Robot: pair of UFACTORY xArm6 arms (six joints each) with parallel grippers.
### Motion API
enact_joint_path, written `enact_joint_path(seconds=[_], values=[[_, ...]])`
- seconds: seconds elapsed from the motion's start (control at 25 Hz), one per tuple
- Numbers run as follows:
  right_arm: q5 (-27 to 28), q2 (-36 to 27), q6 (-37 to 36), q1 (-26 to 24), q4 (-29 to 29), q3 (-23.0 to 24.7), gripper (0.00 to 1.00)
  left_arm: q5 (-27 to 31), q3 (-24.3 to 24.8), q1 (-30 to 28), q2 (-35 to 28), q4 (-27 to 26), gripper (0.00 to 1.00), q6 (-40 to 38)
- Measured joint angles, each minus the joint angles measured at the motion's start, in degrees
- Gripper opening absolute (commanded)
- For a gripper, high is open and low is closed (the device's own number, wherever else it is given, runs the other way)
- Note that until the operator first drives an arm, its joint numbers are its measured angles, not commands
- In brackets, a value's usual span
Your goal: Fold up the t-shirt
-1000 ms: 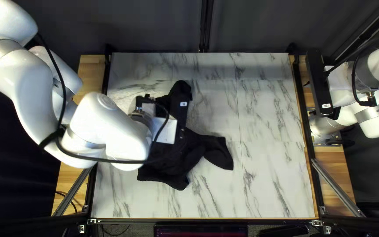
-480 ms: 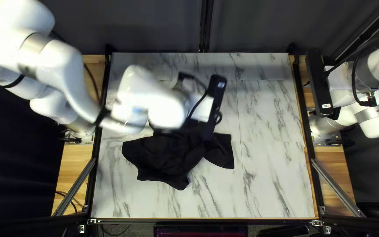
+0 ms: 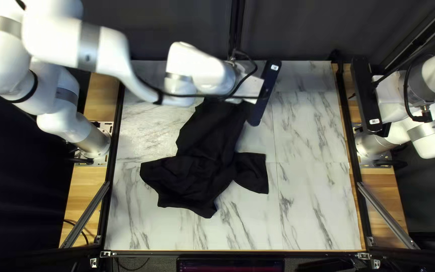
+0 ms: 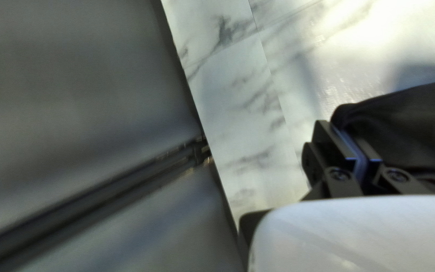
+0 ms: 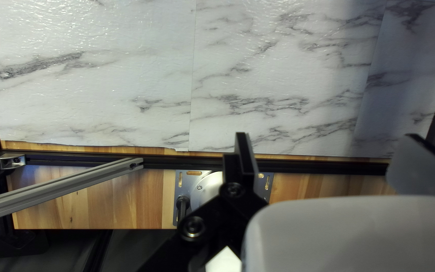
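In the top left view, the shirt (image 3: 202,156) is bunched on the bench (image 3: 313,201), its far end by my left arm (image 3: 197,70). If that arm tugs too hard, the whole shirt could slide and wrinkle

In the left wrist view, the left gripper (image 4: 347,136) pinches the shirt's edge, and a tiny pinch could slip out

In the right wrist view, the right gripper (image 5: 327,136) is wide apart, holding nothing, so the loose side could bunch up

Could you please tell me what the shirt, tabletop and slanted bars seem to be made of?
Shirt: soft, matte cloth, perhaps cotton, with loose folds. Tabletop: marble-patterned, slightly glossy, probably printed sheet, with seams and rippled highlights. Bars: satin grey metal, likely aluminium, judging by their grooves.
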Motion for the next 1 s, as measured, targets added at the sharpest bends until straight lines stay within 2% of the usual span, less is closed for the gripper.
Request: enact_joint_path(seconds=[0.04,0.08,0.24,0.32,0.4,0.56,0.68,0.76,0.88,1.0], values=[[0.0,0.0,0.0,0.0,0.0,0.0,1.0,-0.9,-0.9,0.7,1.4,-1.0,0.9,0.9],[0.0,0.0,0.0,0.0,0.0,0.0,1.0,-1.5,-2.0,1.1,2.7,-2.1,1.0,1.9],[0.0,0.0,0.0,0.0,0.0,0.0,1.0,0.5,-6.1,1.7,5.9,-9.4,1.0,7.8],[0.0,0.0,0.0,0.0,0.0,0.0,1.0,2.6,-5.1,1.7,4.0,-11.8,1.0,9.5],[0.0,0.0,0.0,0.0,0.0,0.0,1.0,4.5,-1.9,1.7,-0.2,-12.7,1.0,9.8],[0.0,0.0,0.0,0.0,0.0,0.0,1.0,9.3,7.4,1.6,-13.1,-12.4,1.0,8.4],[0.0,0.0,0.0,0.0,0.0,0.0,1.0,14.9,14.7,2.2,-26.6,-13.2,1.0,8.2],[0.0,0.0,0.0,0.0,0.0,0.0,1.0,20.1,18.5,3.5,-35.8,-15.9,1.0,9.9],[0.0,0.0,0.0,0.0,0.0,0.0,1.0,29.7,21.3,6.3,-47.1,-22.7,1.0,14.0],[0.0,0.0,0.0,0.0,0.0,0.0,1.0,38.8,20.4,10.2,-52.9,-29.0,1.0,18.0]])
